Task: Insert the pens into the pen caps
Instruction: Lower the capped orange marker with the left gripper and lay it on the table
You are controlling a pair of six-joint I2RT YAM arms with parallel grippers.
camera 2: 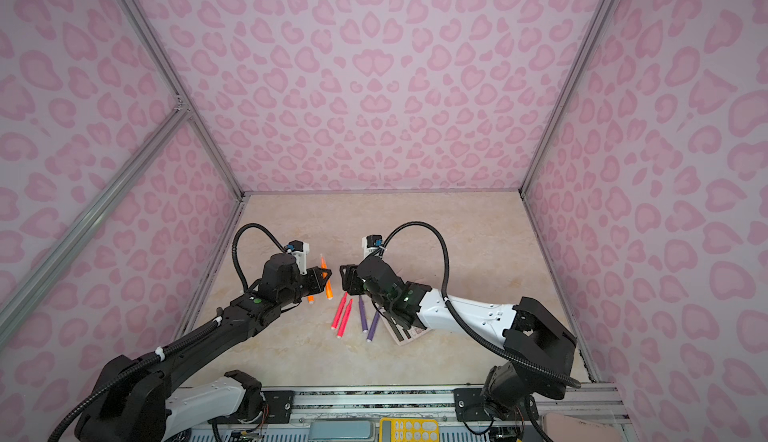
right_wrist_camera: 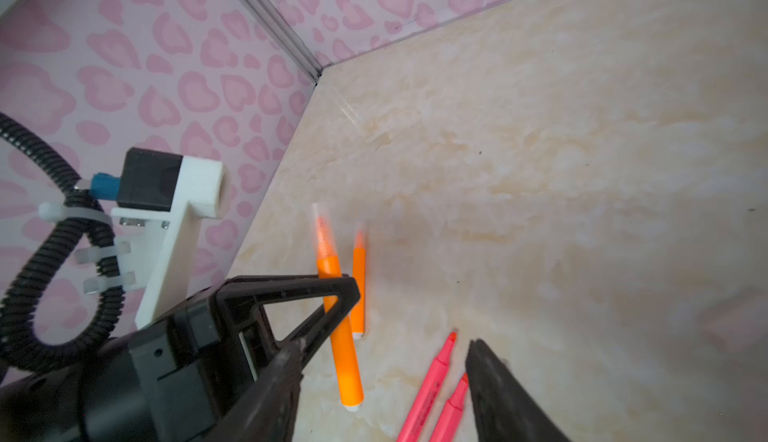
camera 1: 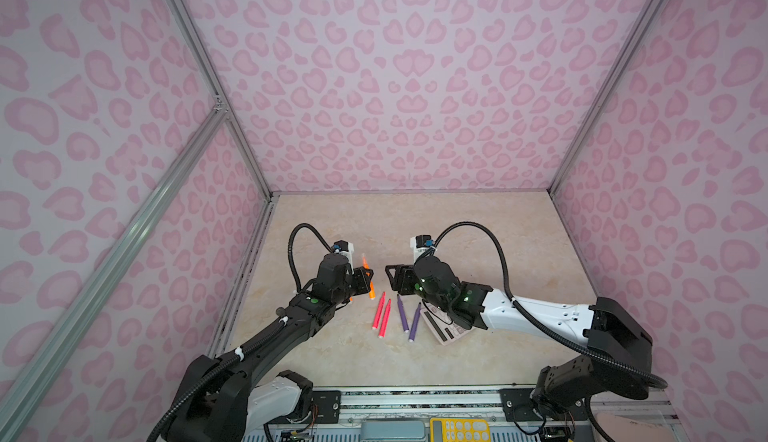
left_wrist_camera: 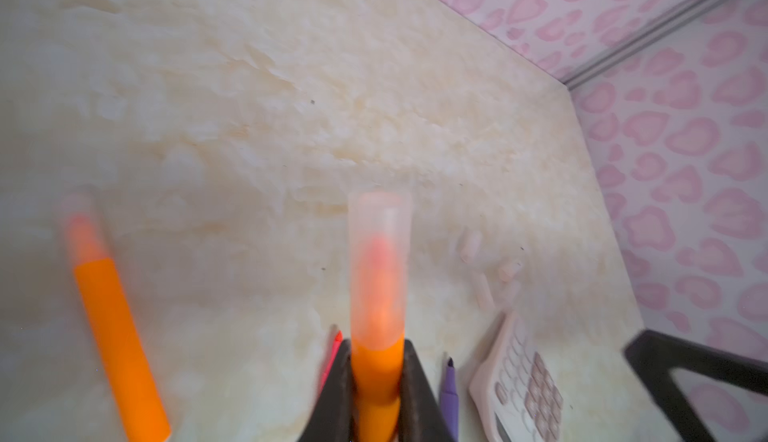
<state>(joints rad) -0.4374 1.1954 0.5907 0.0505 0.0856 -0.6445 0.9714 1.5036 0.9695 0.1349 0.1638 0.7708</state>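
- Step in hand, as I judge it: the capping of one orange pen (left_wrist_camera: 376, 377) looks finished — a clear cap (left_wrist_camera: 380, 228) sits over its tip, seemingly pushed home to the coloured barrel.
- The left arm's fingers (left_wrist_camera: 332, 390) are closed tight on that pen's barrel just below the cap and hold it off the worktop (camera 1: 457, 228), cap end pointing towards the far wall.
- The right arm's fingers (right_wrist_camera: 507, 398) stand well apart with nothing between them; they face the left fingers, near the held pen but not touching it.
- A second orange pen (right_wrist_camera: 358, 286) lies on the worktop just beside the held one. Its tip is blurred; it may be capped, but I cannot tell.
- Two pink-red pens (camera 1: 381, 315) and two purple pens (camera 1: 408, 317) lie side by side between the arms, nearer the camera, tips bare.
- The loose caps (left_wrist_camera: 471, 245) lie in a small cluster on the worktop just beyond a pink calculator (left_wrist_camera: 519, 386), on the right arm's side and well apart from both pairs of fingers.
- Next move, in my view: lay the capped pen beside its twin, then have one arm lift a bare pen and the other a loose cap. The caps are small and nearly see-through, so picking one up calls for a careful, centred pinch.
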